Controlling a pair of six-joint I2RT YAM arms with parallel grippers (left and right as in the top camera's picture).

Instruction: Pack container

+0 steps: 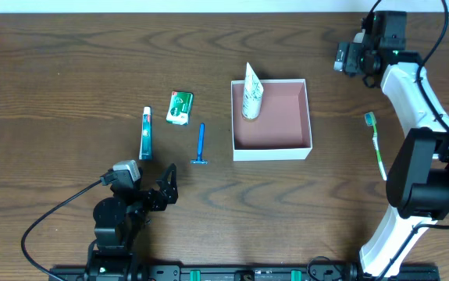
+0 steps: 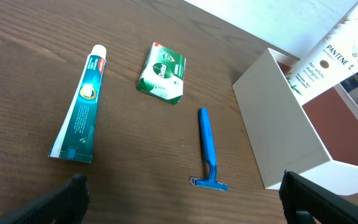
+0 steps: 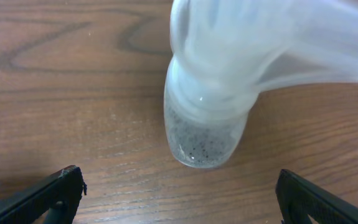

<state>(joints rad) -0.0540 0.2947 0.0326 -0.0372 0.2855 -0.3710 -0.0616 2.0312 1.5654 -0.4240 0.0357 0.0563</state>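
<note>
White cardboard box, pink inside: where does it sit? (desk)

Middle of the table, a little toward the right edge. A shampoo tube leans in its far-left corner. The rest of the floor is bare. (me)

Grippers? (desk)

Both spread wide, nothing between the fingers. Left gripper hovers close to the near edge, left of centre. Right gripper hangs toward the far-right corner. (me)

What does the next move turn on? (desk)

My read: the clear bottle at my right gripper. The razor lies just beyond my left gripper, toward the far edge. Handle runs near-to-far, head at the near end. The box stands just beside it on the right, apart from it. From the left gripper the box lies to the right and farther out, so I judge it a short carry. The left arm is clearly nearer the razor, the toothpaste and the green packet. The toothbrush lies alone by the right edge, also near-to-far, bristles at the far end. That one I'd leave to the right arm. (me)
</note>
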